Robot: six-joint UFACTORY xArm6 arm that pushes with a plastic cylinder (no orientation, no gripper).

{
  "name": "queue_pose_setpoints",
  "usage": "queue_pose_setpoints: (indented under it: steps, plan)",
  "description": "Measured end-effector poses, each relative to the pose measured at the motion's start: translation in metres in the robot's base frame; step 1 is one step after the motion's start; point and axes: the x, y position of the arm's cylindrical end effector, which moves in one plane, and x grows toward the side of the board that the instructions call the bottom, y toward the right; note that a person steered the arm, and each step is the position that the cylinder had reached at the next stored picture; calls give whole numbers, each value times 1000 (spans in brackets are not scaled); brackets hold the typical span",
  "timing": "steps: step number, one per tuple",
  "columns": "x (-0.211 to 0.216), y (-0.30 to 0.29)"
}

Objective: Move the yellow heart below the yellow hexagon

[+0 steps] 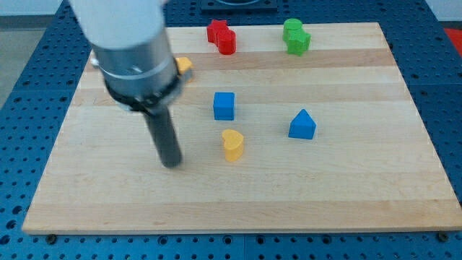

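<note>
The yellow heart stands near the middle of the wooden board. The yellow hexagon is at the upper left, mostly hidden behind the arm's grey body; only its right edge shows. My tip rests on the board to the left of the yellow heart, a clear gap apart, and below the hexagon.
A blue cube sits just above the heart. A blue triangular block is to the right. A red block pair and a green block pair lie near the top edge.
</note>
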Motion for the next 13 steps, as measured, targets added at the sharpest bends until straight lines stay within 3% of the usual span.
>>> queue_pose_setpoints:
  steps: [1, 2, 4, 6, 7, 10, 13]
  plan:
    - [25, 69]
    - [8, 102]
    - [-33, 37]
    - [-53, 91]
    - [-69, 90]
    - [-83, -9]
    - [-124, -38]
